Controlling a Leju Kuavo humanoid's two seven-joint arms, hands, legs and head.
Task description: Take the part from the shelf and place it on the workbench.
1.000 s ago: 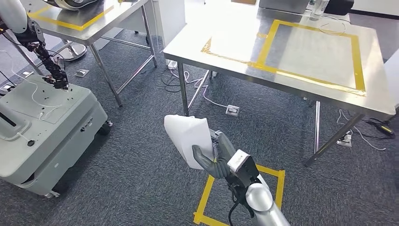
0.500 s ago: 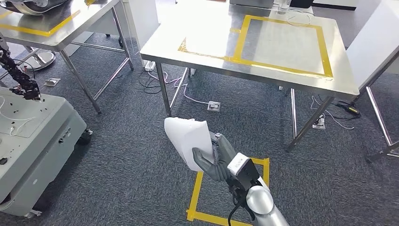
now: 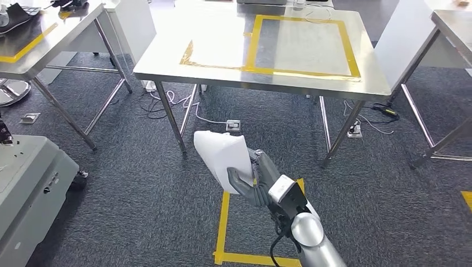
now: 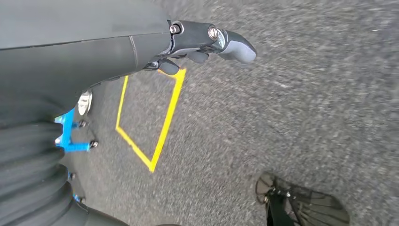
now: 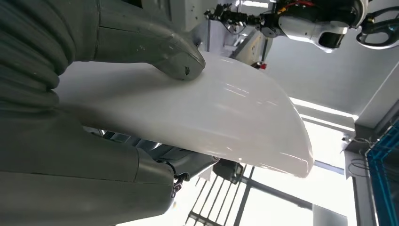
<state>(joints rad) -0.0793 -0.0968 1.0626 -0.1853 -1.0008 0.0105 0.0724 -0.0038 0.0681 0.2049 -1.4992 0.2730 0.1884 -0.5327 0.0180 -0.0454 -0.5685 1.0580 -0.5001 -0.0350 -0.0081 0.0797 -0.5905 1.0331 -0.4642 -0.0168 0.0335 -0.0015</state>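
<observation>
The right hand [image 3: 257, 181] holds the white part [image 3: 222, 158], with its thumb [image 5: 181, 59] pressed on one face and fingers on the other. The part sticks out past the hand, up off the carpet floor [image 3: 139, 189]. The steel bench [image 3: 222, 69] with yellow tape stands well ahead of the hand. The left hand [image 4: 207, 42] hangs over the floor, fingers held out and only slightly bent, holding nothing.
</observation>
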